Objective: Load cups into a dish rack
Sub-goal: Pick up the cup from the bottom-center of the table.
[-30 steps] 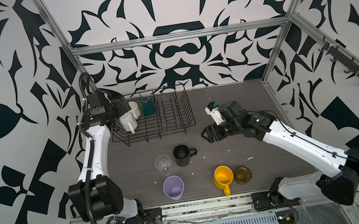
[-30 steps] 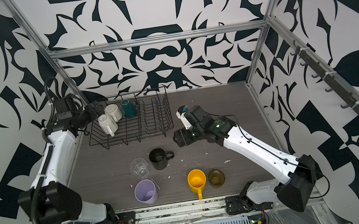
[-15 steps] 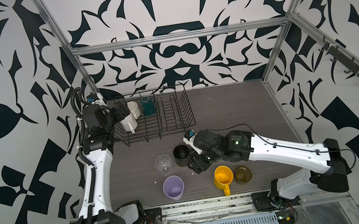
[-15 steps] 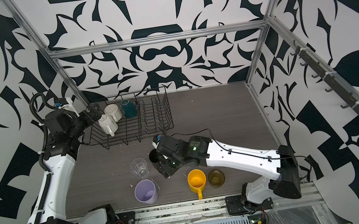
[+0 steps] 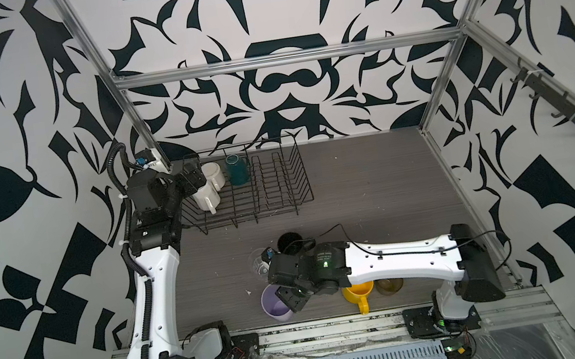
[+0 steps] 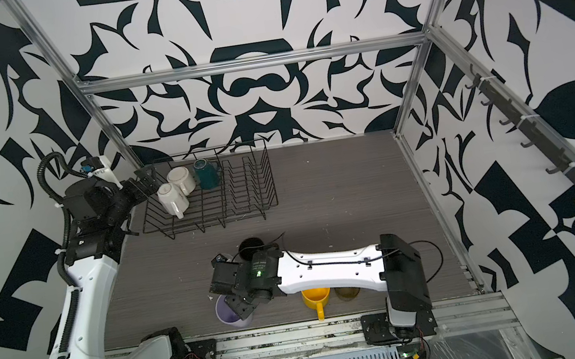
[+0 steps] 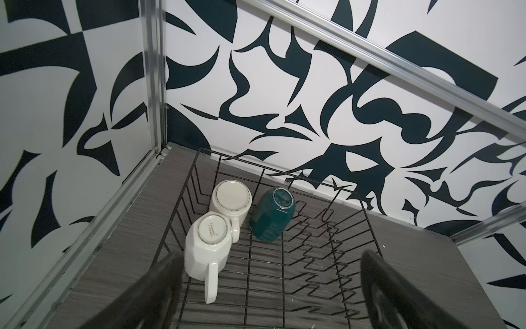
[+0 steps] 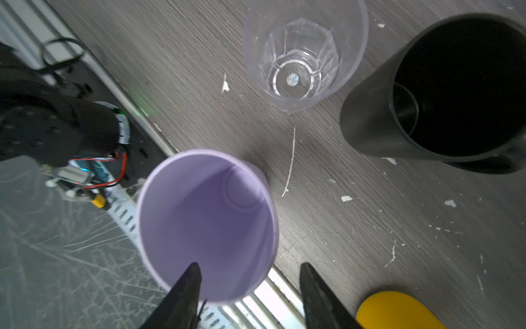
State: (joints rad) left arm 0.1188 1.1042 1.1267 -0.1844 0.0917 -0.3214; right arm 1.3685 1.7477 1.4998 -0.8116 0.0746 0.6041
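Observation:
The black wire dish rack (image 5: 301,171) stands at the back left and holds two cream mugs (image 7: 205,247) (image 7: 232,199) and a teal mug (image 7: 273,213), all upside down. My left gripper (image 5: 190,177) hangs open at the rack's left end, just above the nearer cream mug. My right gripper (image 8: 250,267) is over the lilac tumbler (image 8: 205,216) at the table's front. One finger (image 8: 187,293) is inside its mouth and the other finger (image 8: 318,296) is outside its wall. The jaws stand apart, clear of the rim.
Close to the tumbler stand a clear glass (image 8: 301,57) and a black mug (image 8: 441,91). A yellow mug (image 5: 357,291) and an olive-brown glass (image 5: 388,285) sit by the front edge, partly under my right forearm. The front metal rail (image 5: 337,328) runs just beyond the tumbler.
My right arm has swung from the middle right of the table to the front, over the lilac tumbler, with its jaws narrowing. My left arm has drawn back slightly from the rack.

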